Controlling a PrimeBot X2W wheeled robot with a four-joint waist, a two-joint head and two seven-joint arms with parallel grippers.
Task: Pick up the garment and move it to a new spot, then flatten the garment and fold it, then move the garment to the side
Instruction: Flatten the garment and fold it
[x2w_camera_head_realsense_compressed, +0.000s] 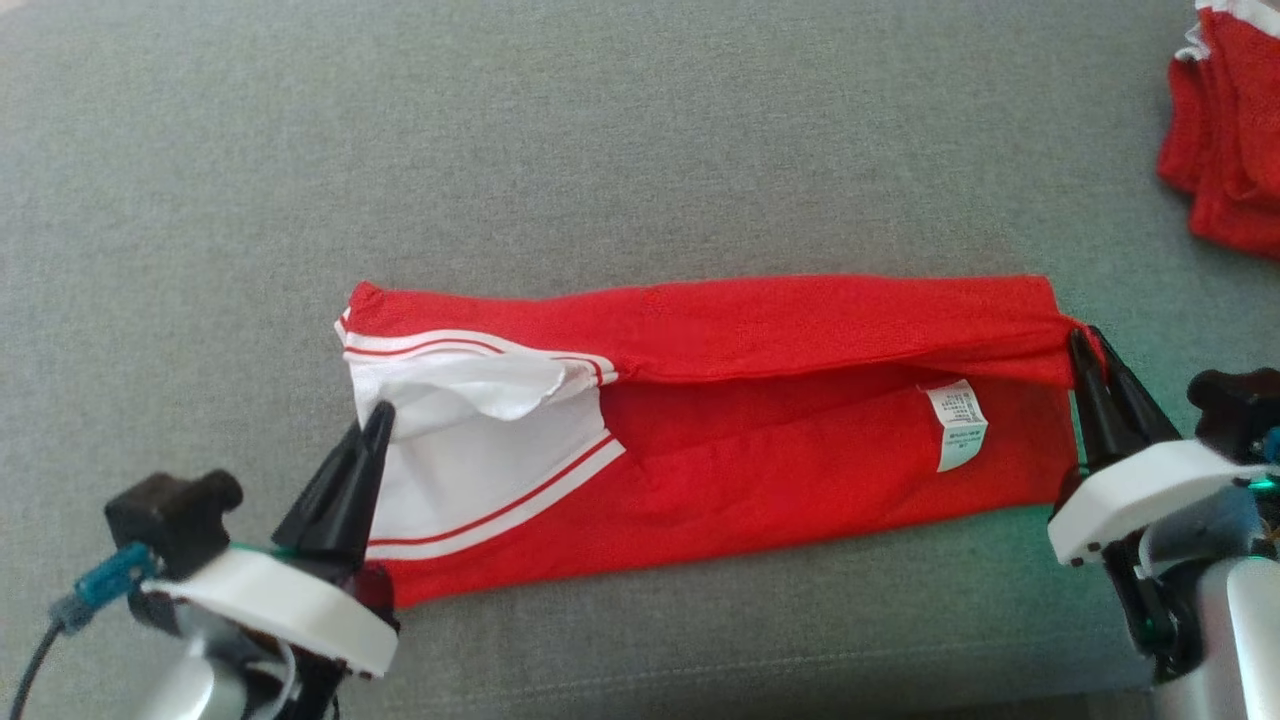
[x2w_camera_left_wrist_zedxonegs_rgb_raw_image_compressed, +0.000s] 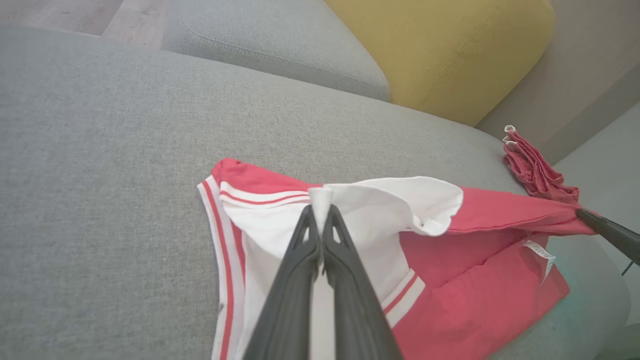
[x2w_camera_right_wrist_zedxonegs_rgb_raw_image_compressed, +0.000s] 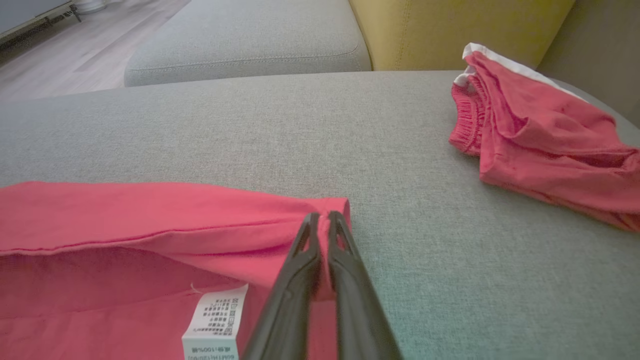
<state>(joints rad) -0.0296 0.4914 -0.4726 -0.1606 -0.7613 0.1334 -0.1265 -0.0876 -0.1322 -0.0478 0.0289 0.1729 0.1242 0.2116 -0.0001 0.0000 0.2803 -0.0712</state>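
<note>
Left gripper (x2w_camera_head_realsense_compressed: 378, 412) and right gripper (x2w_camera_head_realsense_compressed: 1082, 338) each pinch one end of the garment (x2w_camera_head_realsense_compressed: 800, 320).
Well left of the care label (x2w_camera_head_realsense_compressed: 957, 425), the left fingers are clamped on the white striped edge. Just right of the label, the right fingers are clamped on a red corner. The garment lies half-folded around the label. It looks light and limp and likely to sag, so corners and hems should hold best.
</note>
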